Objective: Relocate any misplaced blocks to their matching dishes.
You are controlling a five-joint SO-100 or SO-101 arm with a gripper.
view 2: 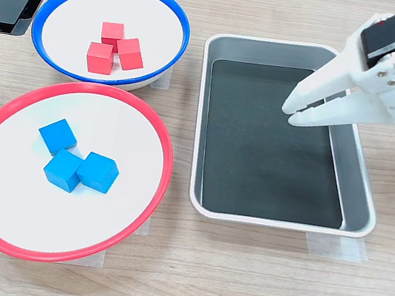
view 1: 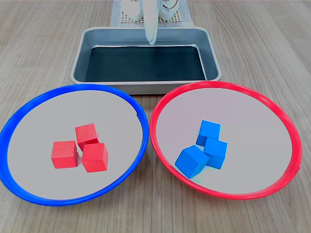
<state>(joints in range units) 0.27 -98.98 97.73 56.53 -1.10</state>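
- The pincer [view 2: 291,112] hangs empty over the metal tray [view 2: 355,218], jaws nearly together, though the angle makes the gap hard to judge.
- Well away from it, three red blocks [view 2: 113,47] sit in the blue-rimmed plate [view 2: 180,21] and three blue blocks [view 2: 77,161] in the red-rimmed plate [view 2: 163,150].
- They look light, stiff and matte; grip flat opposite faces.

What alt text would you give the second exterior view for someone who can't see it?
Three red blocks sit in a blue-rimmed plate and three blue blocks in a red-rimmed plate, each colour in the other's dish. At the second exterior view's right, a white robot arm's fingers, nearly closed and holding nothing, hang over an empty grey metal tray on a wooden table.
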